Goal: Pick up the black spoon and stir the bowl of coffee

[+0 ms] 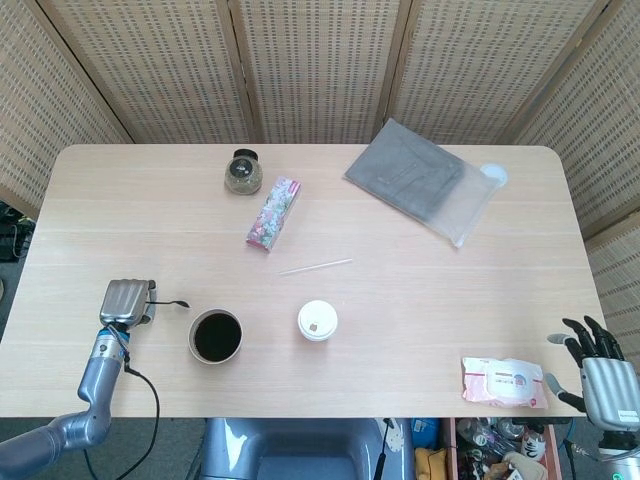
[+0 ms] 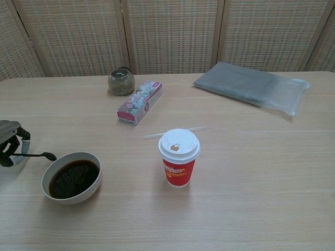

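Left hand point(image 1: 124, 301) grips black spoon point(image 2: 37, 155) by handle, bowl end just left of coffee bowl point(image 1: 216, 336); right hand point(image 1: 603, 375) off table edge w/ fingers spread, holding nothing.

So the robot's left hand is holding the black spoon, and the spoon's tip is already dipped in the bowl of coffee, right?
Not quite. The left hand does hold the black spoon, but its tip is not in the bowl of coffee. The chest view shows the spoon's tip off to the left of the bowl's rim, outside it. The head view agrees: the spoon ends short of the bowl.
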